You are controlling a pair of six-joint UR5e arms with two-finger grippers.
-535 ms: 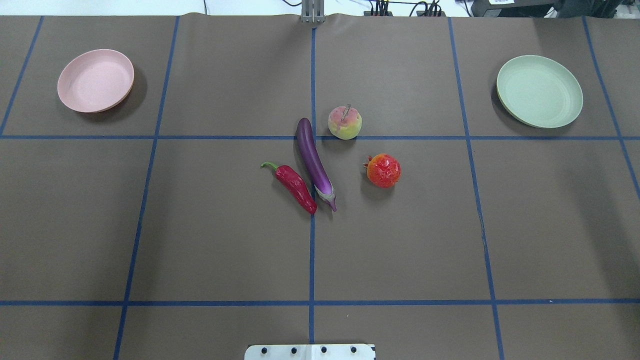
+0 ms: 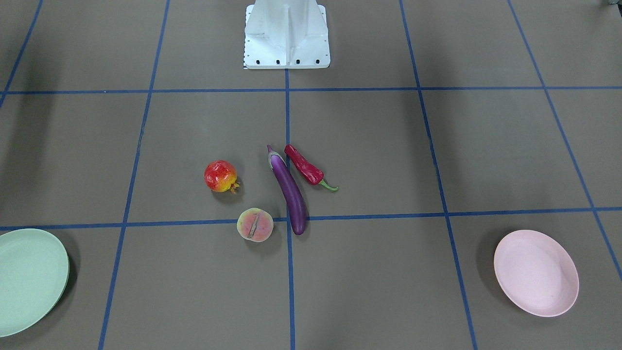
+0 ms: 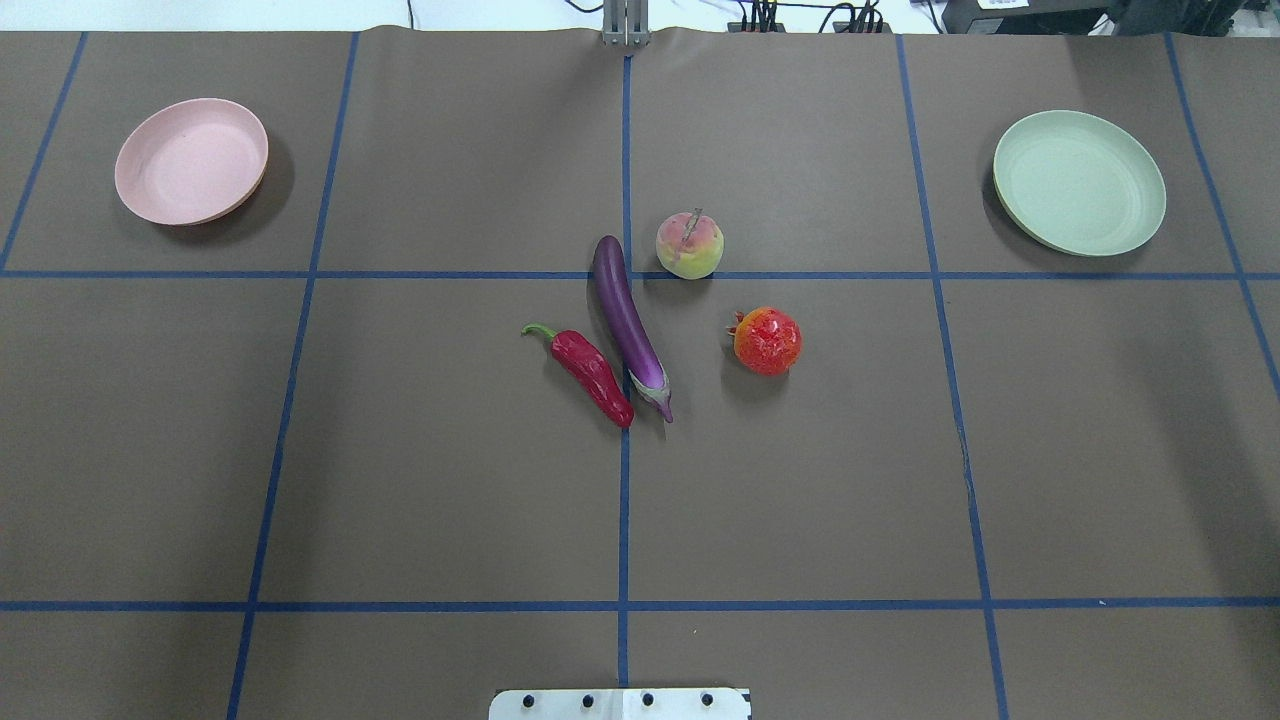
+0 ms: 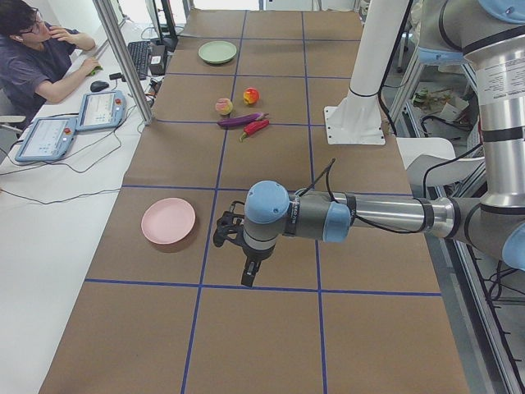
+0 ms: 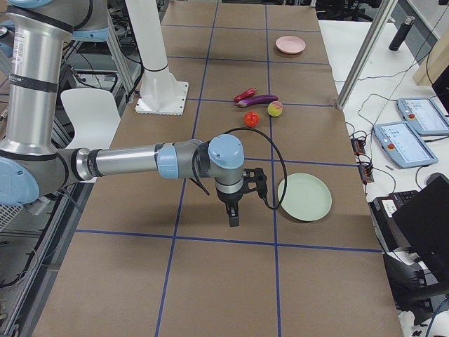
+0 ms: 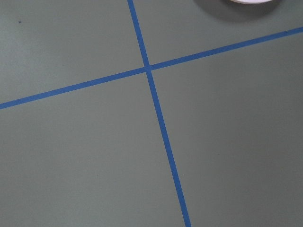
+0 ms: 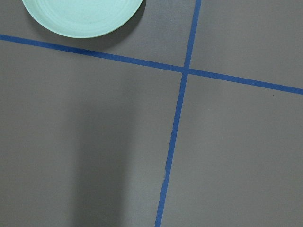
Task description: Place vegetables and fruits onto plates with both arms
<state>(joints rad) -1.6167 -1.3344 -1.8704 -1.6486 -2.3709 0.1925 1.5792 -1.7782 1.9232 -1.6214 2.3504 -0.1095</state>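
Observation:
The purple eggplant (image 3: 627, 320) and the red chili pepper (image 3: 590, 372) lie side by side at the table's middle. The peach (image 3: 689, 244) and the pomegranate (image 3: 767, 341) sit to their right. The pink plate (image 3: 190, 160) stands bare at the far left and the mint green plate (image 3: 1080, 182) bare at the far right. My left gripper (image 4: 248, 275) hangs above the table near the pink plate (image 4: 168, 220). My right gripper (image 5: 233, 216) hangs near the green plate (image 5: 304, 196). Both show only in the side views, so I cannot tell whether they are open or shut.
The white base block (image 2: 286, 34) stands at the robot's edge of the table. Blue tape lines mark a grid on the brown mat. An operator (image 4: 37, 61) sits at a side desk with tablets (image 4: 100, 109). A metal post (image 3: 625, 22) stands at the far edge.

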